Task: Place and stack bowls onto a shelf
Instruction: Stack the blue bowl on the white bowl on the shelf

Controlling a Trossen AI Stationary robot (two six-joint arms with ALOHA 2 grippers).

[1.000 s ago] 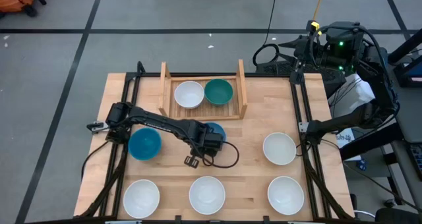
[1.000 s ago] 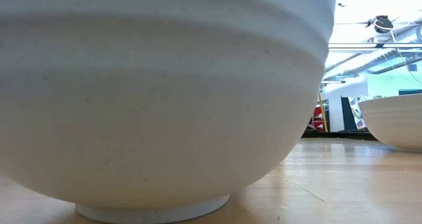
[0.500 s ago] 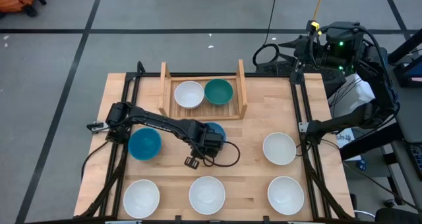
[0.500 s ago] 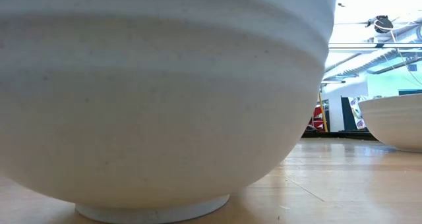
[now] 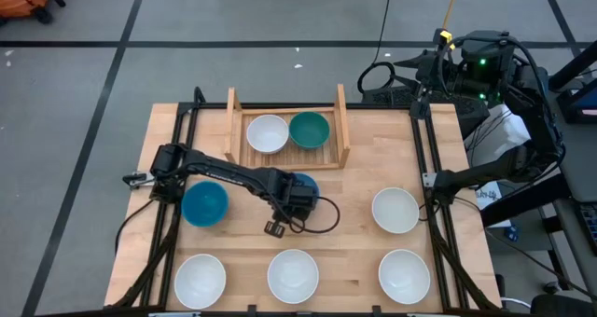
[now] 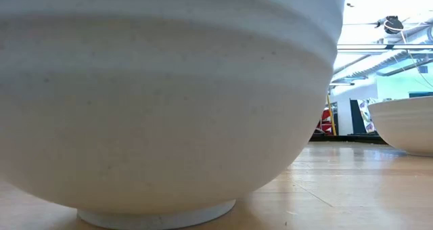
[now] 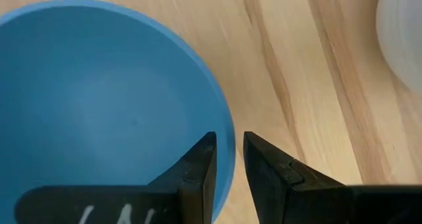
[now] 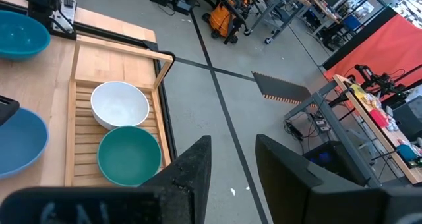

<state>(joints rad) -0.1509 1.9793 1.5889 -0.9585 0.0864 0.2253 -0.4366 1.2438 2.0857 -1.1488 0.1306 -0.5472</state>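
Meanwhile the left gripper (image 7: 227,159) sat part open over the rim of a blue bowl (image 7: 99,99), one finger inside and one outside, just in front of the shelf (image 5: 340,121). Little had shifted over the last second, so the lift was still pending. Only the wrist view showed that; from overhead the arm hid it. The right gripper (image 8: 231,159) hung open, well off the bench (image 5: 350,233).

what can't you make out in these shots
- Blue bowl under the left gripper, high view: mostly covered by the arm; wrist view cuts it off at the edge.
- Whether the fingers touch the rim they straddle: contact not visible.
- Low view: a white bowl fills the frame and hides the shelf and arms.
- Right gripper: held off the table, empty, its base runs off the picture's bottom.
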